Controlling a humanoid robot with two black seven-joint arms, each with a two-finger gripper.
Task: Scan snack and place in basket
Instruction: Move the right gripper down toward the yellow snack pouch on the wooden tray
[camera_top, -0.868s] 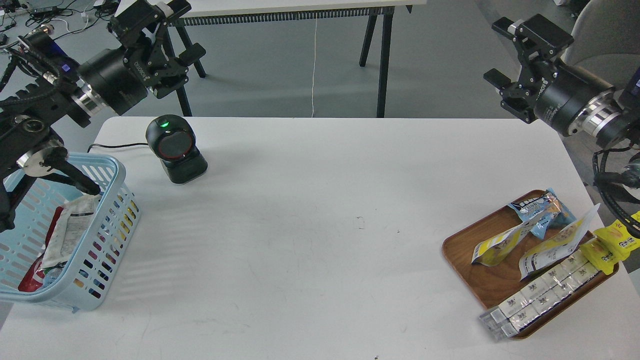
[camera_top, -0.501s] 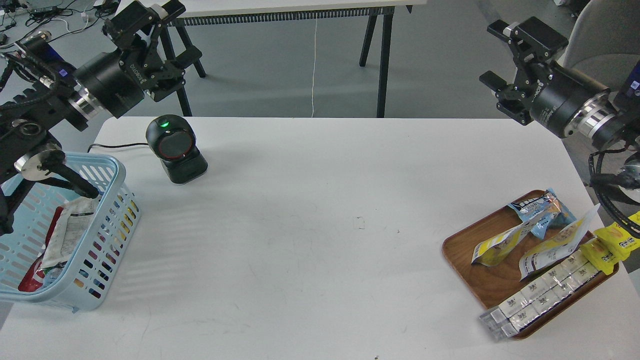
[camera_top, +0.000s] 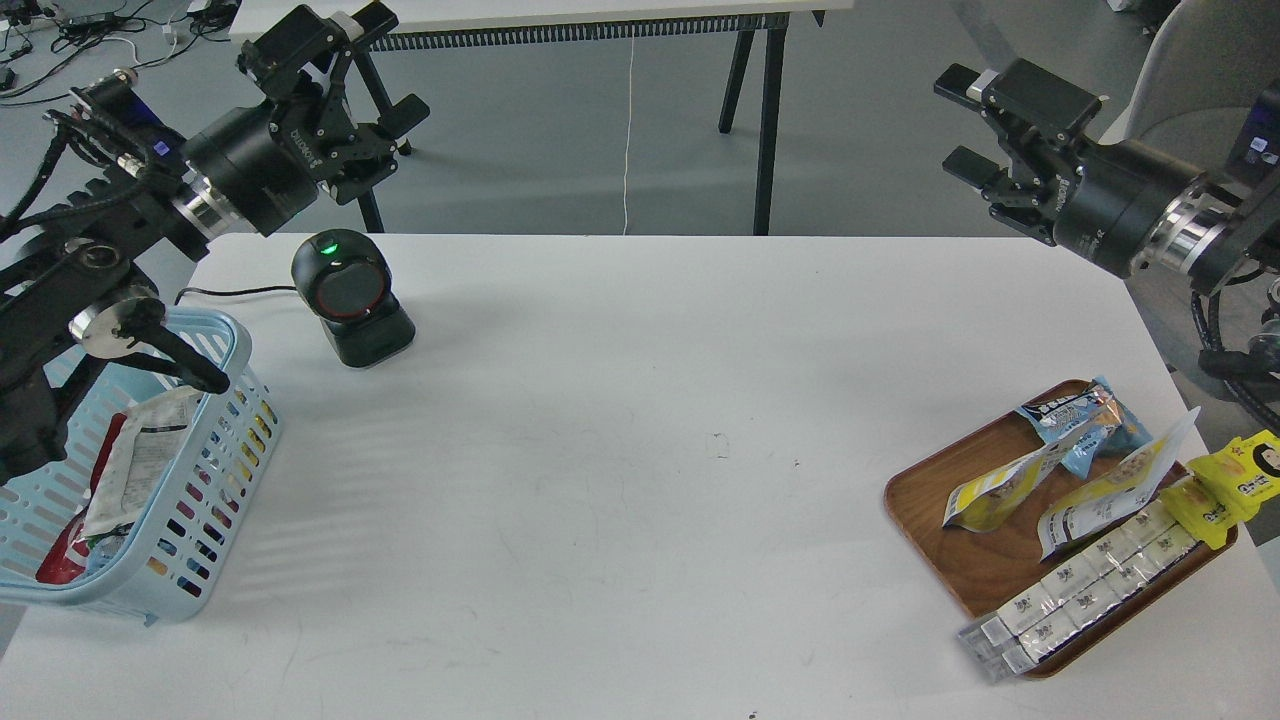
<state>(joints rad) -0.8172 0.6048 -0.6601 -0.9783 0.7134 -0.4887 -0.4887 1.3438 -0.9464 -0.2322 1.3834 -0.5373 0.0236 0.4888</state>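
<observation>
While both arms hung above the far edge of the white desk (camera_top: 640, 420), the left gripper (camera_top: 385, 62) had its fingers (camera_top: 365, 20) spread apart around nothing, and the right gripper (camera_top: 958, 125) likewise gaped, released. Well below the right fingers (camera_top: 965, 80), the white-and-yellow stand-up snack pouch (camera_top: 1115, 490) leaned on the brown wooden tray (camera_top: 930, 500) beside a blue packet (camera_top: 1085, 415). Below the left fingers stood the black scanner (camera_top: 350, 295) and the light blue slotted plastic basket (camera_top: 215, 490).
</observation>
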